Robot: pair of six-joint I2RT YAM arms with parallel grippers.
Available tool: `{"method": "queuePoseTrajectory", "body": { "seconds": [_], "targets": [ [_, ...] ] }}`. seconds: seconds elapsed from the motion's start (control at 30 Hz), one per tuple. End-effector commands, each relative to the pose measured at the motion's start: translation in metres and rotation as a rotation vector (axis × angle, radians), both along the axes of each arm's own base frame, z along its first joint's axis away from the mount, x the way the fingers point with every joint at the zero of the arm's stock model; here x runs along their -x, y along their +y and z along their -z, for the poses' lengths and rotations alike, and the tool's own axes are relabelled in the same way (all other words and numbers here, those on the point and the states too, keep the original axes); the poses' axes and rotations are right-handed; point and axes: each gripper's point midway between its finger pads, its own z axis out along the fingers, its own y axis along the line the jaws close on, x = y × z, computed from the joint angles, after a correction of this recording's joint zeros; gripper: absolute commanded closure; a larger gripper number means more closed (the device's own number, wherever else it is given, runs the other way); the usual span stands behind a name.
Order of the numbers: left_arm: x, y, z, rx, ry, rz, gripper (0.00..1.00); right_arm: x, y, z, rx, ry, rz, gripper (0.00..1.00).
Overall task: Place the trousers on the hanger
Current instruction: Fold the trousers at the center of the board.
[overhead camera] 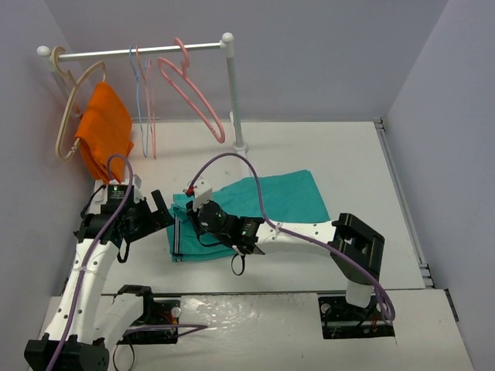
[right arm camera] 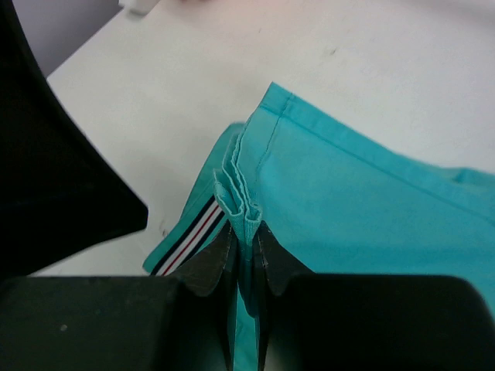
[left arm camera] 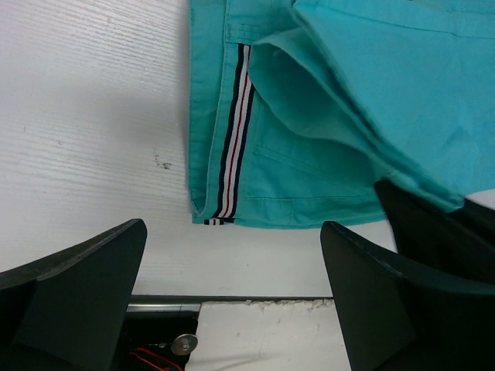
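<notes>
The trousers (overhead camera: 286,197) lay flat on the white table (overhead camera: 332,147), teal and loosely folded. The right gripper (overhead camera: 189,207) sat at their left edge, its jaws clenched on a bunched fold of the teal fabric. The left gripper (overhead camera: 152,214) hovered just left of the trousers with its jaws spread wide and nothing between them.

Only the top view took in what stood beyond the trousers: a white rail (overhead camera: 139,52) with the salmon-pink hanger (overhead camera: 205,100) hooked near its right end, bare and well apart from the trousers. Farther left along it hung two pale thin hangers (overhead camera: 143,85) and a thick beige hanger (overhead camera: 73,100) carrying an orange cloth (overhead camera: 104,127).

The right wrist view alone showed the grip closely: pleated layers of the trousers (right arm camera: 371,201) pinched in the right gripper (right arm camera: 246,232), the hem standing up between the dark fingers.

The left wrist view gave the striped band (left arm camera: 234,131) most clearly, dark, white and red lines running along the trousers (left arm camera: 325,139) down to their near corner. There the left gripper (left arm camera: 232,232) framed that corner, its two dark fingers (left arm camera: 85,270) clear of the cloth
</notes>
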Motion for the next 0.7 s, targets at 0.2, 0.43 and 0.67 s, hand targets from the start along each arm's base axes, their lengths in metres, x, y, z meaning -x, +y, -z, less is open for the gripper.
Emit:
{"method": "queuePoseTrajectory", "body": {
  "seconds": [0.2, 0.43, 0.67],
  "targets": [
    [-0.016, 0.008, -0.032, -0.029, -0.102, -0.029, 0.05, -0.052, -0.026, -0.113, -0.263, -0.118, 0.338, 1.00],
    [-0.012, 0.014, -0.022, -0.061, -0.081, -0.037, 0.05, 0.011, 0.022, -0.002, -0.057, 0.029, 0.027, 1.00],
    [-0.011, 0.019, -0.015, -0.078, -0.071, -0.057, 0.05, 0.086, 0.043, 0.063, 0.124, 0.116, -0.254, 1.00]
  ]
}}
